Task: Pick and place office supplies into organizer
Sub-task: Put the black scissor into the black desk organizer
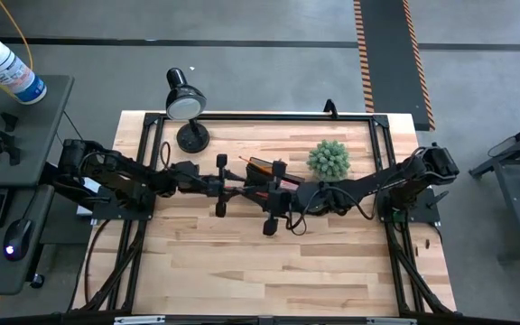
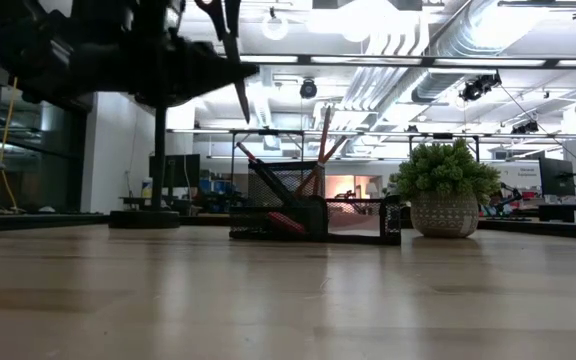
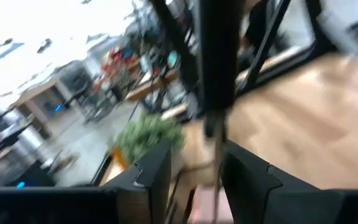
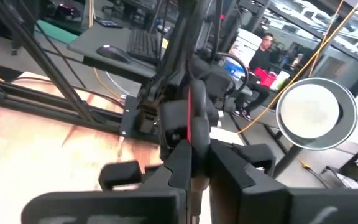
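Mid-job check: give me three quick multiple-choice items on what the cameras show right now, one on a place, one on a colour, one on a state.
1. Seen from above, the plant stands on which side of the organizer?
A. the left arm's side
B. the right arm's side
C. inside it

2. What colour is the desk lamp?
A. white
B. red
C. black

3. How are the scissors placed?
A. lying flat on the table
B. up in the air, blades pointing down
C. standing in the organizer

Answers:
1 B: in the high view the plant sits next to the organizer toward the right arm.
2 C: its base and shade rim are black.
3 B: the low view shows the blades hanging well above the wood.
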You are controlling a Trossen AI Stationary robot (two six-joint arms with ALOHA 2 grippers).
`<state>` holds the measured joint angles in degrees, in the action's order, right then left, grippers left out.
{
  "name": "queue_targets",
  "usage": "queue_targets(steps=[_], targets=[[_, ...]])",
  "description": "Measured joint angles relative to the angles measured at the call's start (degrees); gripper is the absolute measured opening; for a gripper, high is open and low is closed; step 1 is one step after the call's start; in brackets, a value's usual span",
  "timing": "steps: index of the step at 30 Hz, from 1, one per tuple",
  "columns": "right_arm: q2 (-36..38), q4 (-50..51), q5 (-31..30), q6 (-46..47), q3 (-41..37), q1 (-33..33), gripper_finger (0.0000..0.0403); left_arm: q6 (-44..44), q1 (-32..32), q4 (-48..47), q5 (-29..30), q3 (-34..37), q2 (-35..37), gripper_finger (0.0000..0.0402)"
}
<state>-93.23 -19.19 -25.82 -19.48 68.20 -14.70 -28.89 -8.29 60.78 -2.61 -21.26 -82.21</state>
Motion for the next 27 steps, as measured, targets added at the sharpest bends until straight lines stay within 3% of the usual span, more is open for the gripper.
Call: queue_targets(steps=[5, 15, 20, 27], targets=[[0.00, -0.27, -3.49, -0.27, -0.01, -0.79, 0.0027, -1.32, 0.00, -5.56, 6.59, 0.00, 0.00, 0.0130], [1.39, -0.14, -14.13, 2.39, -0.02, 0.51, 0.0027, 2.09, 0.07, -14.20, 6.60, 0.02, 0.00, 0.0129], [1.51, 4.16, -16.09, 9.95, 0.00, 4.46, 0.0027, 3.64, 1.82, -14.94, 5.61, 0.02, 0.00, 0.0127], [1.51, 7.79, -15.56, 14.67, -0.01, 9.95, 0.0027, -0.17, 8.58, -14.72, 9.73, 0.02, 0.00, 0.0116]])
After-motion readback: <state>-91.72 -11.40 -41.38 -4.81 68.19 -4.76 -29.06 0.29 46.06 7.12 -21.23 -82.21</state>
